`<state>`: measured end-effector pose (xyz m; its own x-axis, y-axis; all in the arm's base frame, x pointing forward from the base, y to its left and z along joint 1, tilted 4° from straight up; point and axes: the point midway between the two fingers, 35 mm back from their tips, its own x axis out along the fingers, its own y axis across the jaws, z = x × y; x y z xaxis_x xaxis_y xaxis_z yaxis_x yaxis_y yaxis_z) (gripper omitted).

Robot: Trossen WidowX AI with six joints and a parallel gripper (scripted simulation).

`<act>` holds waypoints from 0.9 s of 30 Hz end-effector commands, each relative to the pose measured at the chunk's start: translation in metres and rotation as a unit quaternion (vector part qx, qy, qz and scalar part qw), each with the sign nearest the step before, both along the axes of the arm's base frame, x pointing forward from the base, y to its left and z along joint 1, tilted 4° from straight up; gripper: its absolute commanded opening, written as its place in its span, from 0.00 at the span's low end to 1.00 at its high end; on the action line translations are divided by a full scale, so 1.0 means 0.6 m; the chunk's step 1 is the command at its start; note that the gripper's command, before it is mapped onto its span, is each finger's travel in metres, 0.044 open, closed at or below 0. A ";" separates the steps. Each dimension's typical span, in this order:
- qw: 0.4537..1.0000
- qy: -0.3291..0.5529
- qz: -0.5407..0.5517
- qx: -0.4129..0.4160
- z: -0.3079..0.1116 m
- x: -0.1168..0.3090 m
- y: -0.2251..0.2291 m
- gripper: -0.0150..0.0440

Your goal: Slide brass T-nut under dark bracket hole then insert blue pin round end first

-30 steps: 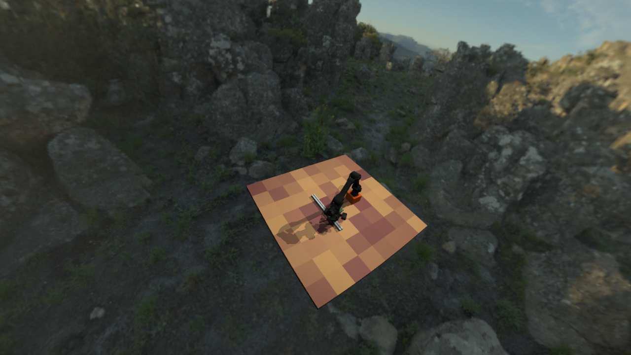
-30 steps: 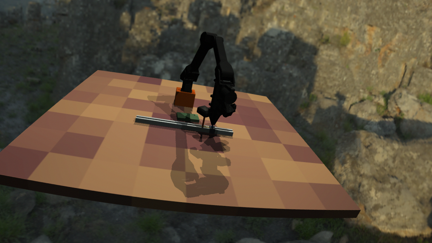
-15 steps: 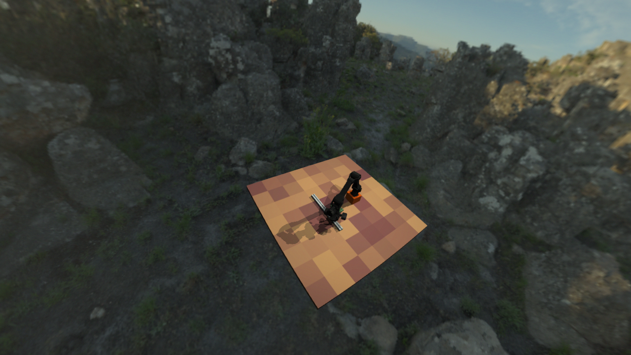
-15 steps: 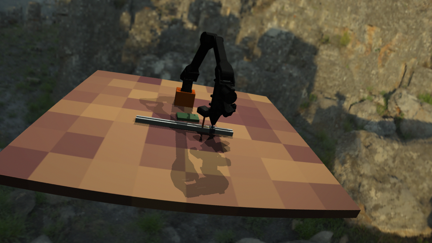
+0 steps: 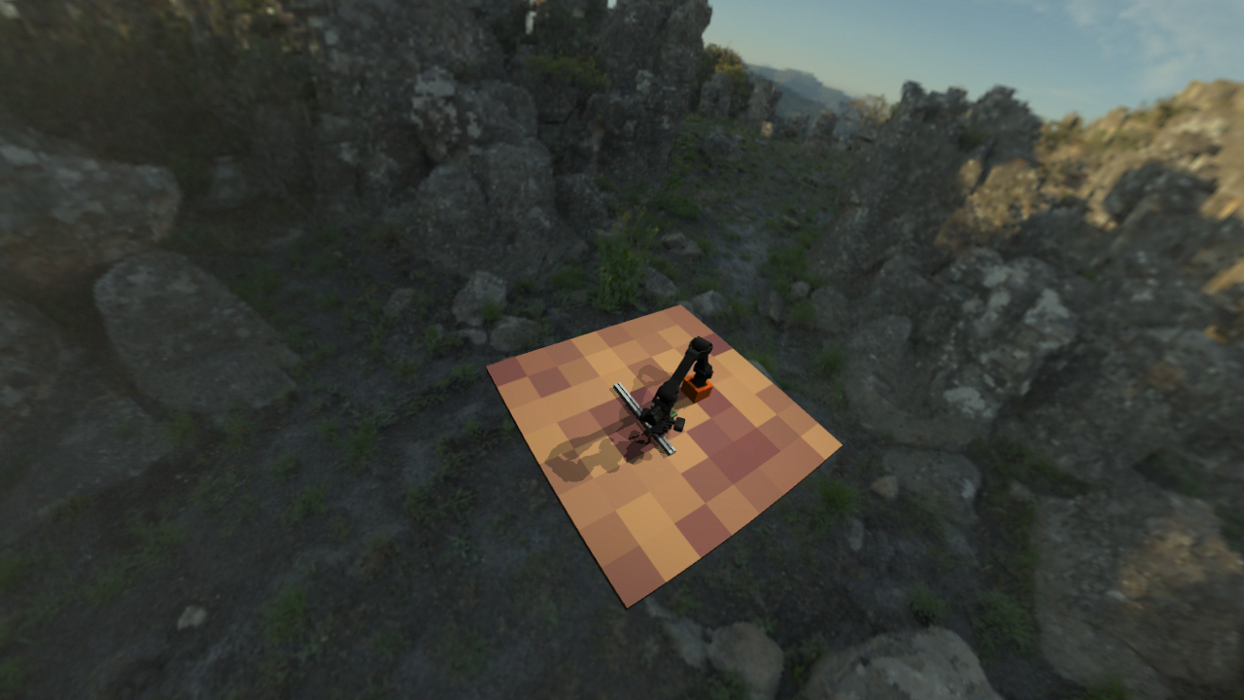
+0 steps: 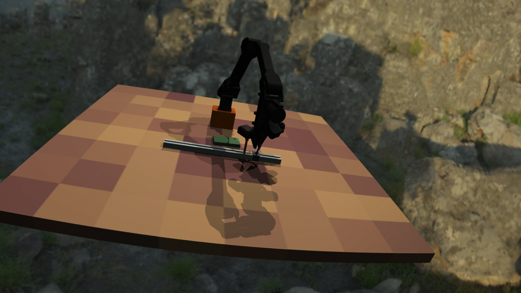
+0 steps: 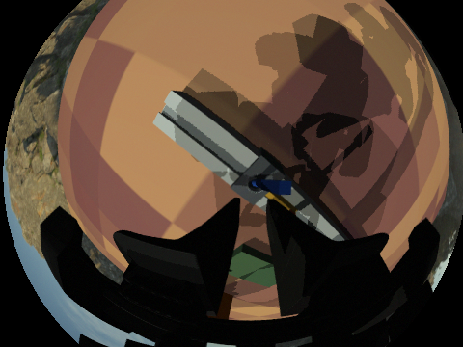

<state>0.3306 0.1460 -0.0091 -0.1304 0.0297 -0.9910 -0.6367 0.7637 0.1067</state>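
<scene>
The blue pin (image 6: 259, 148) (image 7: 277, 186) stands with its lower end at the hole of the dark bracket (image 6: 256, 157) (image 7: 245, 179) and leans to one side. How deep it sits cannot be told. The bracket is on the aluminum rail (image 5: 626, 396) (image 6: 196, 147) (image 7: 217, 136). My gripper (image 6: 255, 146) (image 7: 254, 203) is slightly open just above the bracket, with the pin outside its fingertips. The orange handle (image 6: 246, 146) sticks up from the slot beside the bracket in the exterior view. A strip of brass T-nut (image 7: 282, 201) shows by the bracket; the rest is hidden.
The green tray (image 6: 220, 140) (image 7: 253, 265) lies between the rail and the orange base block (image 5: 697, 389) (image 6: 222, 119). The rail crosses the checkered table top (image 5: 630, 513) (image 6: 145, 174). My arm and gripper cast shadows over the rail and table.
</scene>
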 end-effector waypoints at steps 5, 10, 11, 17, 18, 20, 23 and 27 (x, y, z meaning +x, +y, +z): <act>1.000 -0.006 0.000 0.002 0.014 0.001 0.000 0.50; 1.000 -0.006 0.000 0.002 0.014 0.001 0.000 0.53; 1.000 -0.006 0.000 0.002 0.014 0.001 0.000 0.53; 1.000 -0.006 0.000 0.002 0.020 0.001 0.000 0.53; 1.000 -0.006 -0.001 0.002 0.028 0.002 0.000 0.53; 1.000 -0.006 -0.001 0.002 0.049 0.003 0.000 0.53; 1.000 -0.006 0.000 0.002 0.072 0.003 0.000 0.53; 1.000 -0.006 0.000 0.002 0.073 0.001 -0.001 0.53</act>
<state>0.3316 0.1456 0.0320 -0.1178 0.0349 -0.9924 -0.6365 0.7644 0.1025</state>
